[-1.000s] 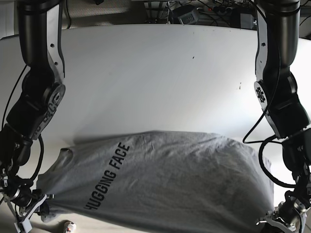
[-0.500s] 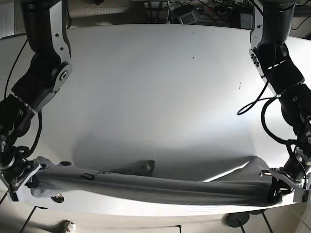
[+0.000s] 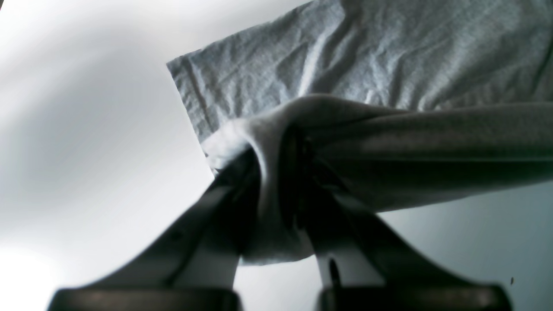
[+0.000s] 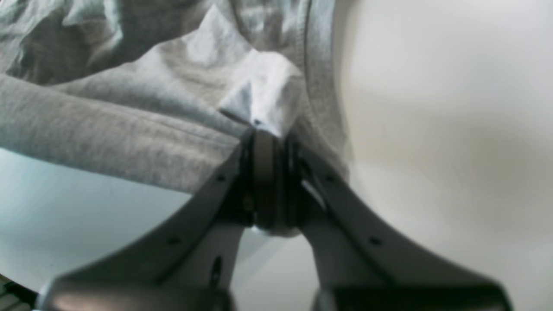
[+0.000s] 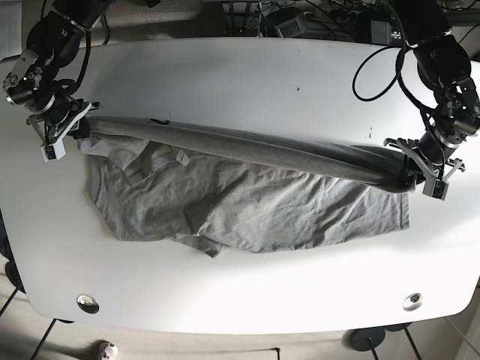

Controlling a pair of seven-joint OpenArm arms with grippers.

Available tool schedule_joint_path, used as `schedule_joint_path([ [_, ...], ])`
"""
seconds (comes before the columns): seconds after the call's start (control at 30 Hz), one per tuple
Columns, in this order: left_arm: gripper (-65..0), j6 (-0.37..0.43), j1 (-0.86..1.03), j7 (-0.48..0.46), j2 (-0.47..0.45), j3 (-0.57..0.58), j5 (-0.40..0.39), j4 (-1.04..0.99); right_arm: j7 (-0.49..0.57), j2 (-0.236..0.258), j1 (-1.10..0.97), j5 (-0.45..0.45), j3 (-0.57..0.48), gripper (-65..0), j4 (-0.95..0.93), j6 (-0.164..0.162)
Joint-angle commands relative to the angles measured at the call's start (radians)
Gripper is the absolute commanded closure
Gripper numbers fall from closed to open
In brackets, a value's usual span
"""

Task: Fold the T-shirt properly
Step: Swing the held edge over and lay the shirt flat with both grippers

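The grey T-shirt is stretched across the middle of the white table. Its upper edge is pulled taut into a rolled band between the two grippers, and the rest lies crumpled on the table below that band. My right gripper is shut on the shirt's end at the left of the base view. My left gripper is shut on the opposite end at the right. In the left wrist view the gripper pinches bunched T-shirt fabric. In the right wrist view the gripper clamps a fold of T-shirt.
Two round metal grommets sit near the table's front corners. Cables and black equipment lie beyond the far edge. A cable loops from the left arm over the table's right side.
Both arms have carried the shirt from the near table edge up to the middle of the table. The shirt's lower part now lies spread on the surface.
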Motion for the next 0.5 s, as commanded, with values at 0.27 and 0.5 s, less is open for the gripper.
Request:
schedule_joint_path([
  [0.27,0.0,0.035,-0.256,-0.034,0.035,0.117,0.004,-0.083,0.023,0.011,0.232,-0.108,-0.056,-2.1,-0.068,-0.002],
  [0.5,0.0,0.142,-0.522,-0.162,0.039,0.402,0.004,-0.328,0.061,0.011,0.558,-0.288,-0.193,-2.1,-0.256,-0.002],
])
